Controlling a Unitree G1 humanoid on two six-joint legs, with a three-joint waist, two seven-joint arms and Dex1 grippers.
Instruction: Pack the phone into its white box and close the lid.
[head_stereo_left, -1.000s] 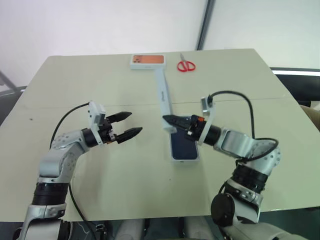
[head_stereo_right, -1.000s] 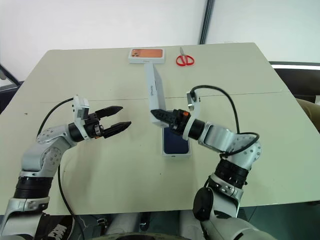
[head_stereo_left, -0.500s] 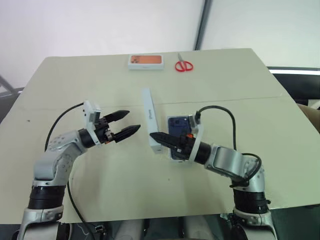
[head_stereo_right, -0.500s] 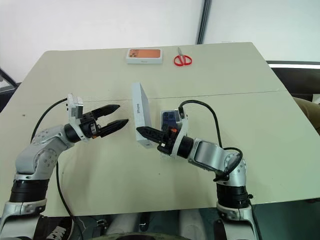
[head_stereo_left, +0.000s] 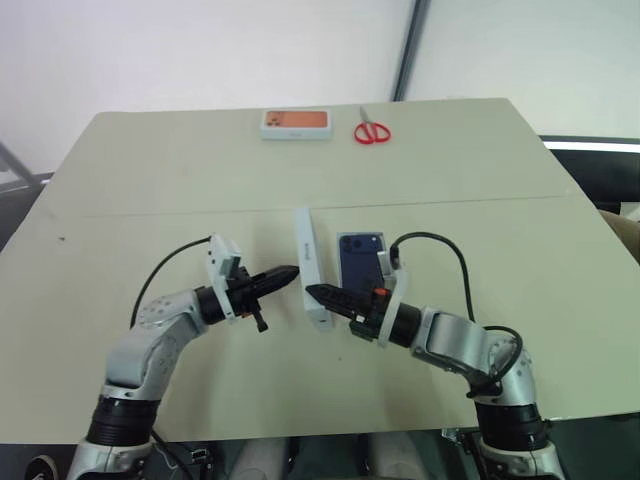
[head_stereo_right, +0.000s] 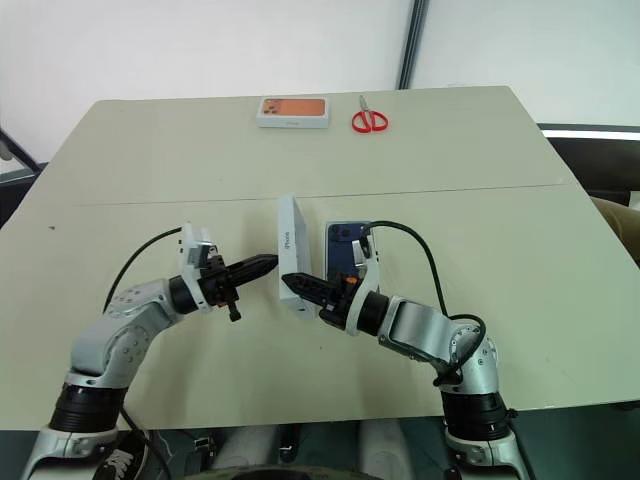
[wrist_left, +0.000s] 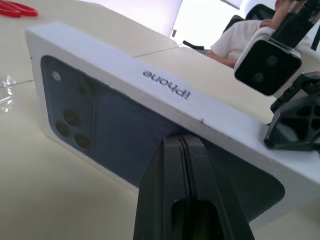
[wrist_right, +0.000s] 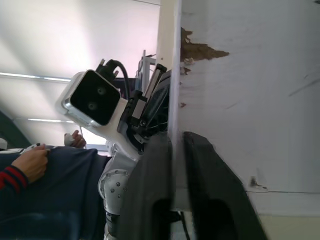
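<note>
The lid (head_stereo_left: 312, 270) stands on its long edge on the table, its dark phone picture (wrist_left: 125, 115) facing my left gripper. My left gripper (head_stereo_left: 290, 272) is shut, and its tips touch that pictured face. My right gripper (head_stereo_left: 315, 293) is shut on the lid's upper long wall, one finger on each side of the wall (wrist_right: 175, 100); the pale inside (wrist_right: 240, 100) has a small brown tear. The dark blue phone (head_stereo_left: 360, 260) lies camera-side up in the white box (head_stereo_left: 340, 270), just right of the lid.
At the table's far edge lie a white box with an orange picture (head_stereo_left: 296, 122) and red scissors (head_stereo_left: 371, 132). A seated person (wrist_left: 235, 40) is beyond the table, and a hand (wrist_right: 30, 160) is behind my left arm.
My left gripper has shut and moved right until its tips meet the lid's pictured face. The right gripper has brought the lid lower and nearer, beside the box.
</note>
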